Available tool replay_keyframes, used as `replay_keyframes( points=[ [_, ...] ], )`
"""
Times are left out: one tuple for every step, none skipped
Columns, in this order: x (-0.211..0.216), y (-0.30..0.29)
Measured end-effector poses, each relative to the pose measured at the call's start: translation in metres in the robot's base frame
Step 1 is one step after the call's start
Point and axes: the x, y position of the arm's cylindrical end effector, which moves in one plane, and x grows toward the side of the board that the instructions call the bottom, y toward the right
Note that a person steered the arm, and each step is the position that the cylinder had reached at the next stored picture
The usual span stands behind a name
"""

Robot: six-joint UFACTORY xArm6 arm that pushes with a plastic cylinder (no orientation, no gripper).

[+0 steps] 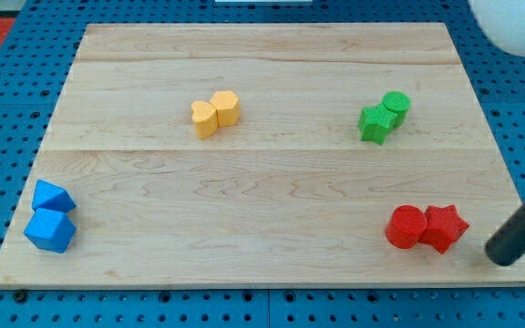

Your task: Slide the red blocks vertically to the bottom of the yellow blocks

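Note:
Two red blocks sit touching near the view's bottom right: a red cylinder (406,227) on the left and a red star (445,227) on the right. Two yellow blocks sit touching at the upper middle: a yellow heart-like block (205,118) and a yellow hexagonal block (226,107). My dark rod comes in from the right edge; my tip (501,254) rests just right of the red star and slightly lower, a small gap apart.
A green star (374,124) and a green cylinder (396,107) sit touching at the upper right. Two blue blocks (51,215) sit at the lower left edge. The wooden board (262,182) lies on a blue pegboard. A white round object (518,23) shows at the top right.

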Motion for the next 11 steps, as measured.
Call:
replay_keyframes(
  points=[
    [-0.009,-0.035],
    [-0.019,-0.038],
    [-0.040,-0.023],
    [-0.054,-0.022],
    [-0.058,0.001],
    [-0.053,-0.030],
    [-0.029,-0.074],
    [-0.019,-0.121],
    [-0.019,-0.163],
    [-0.019,-0.094],
    [-0.023,-0.044]
  ],
)
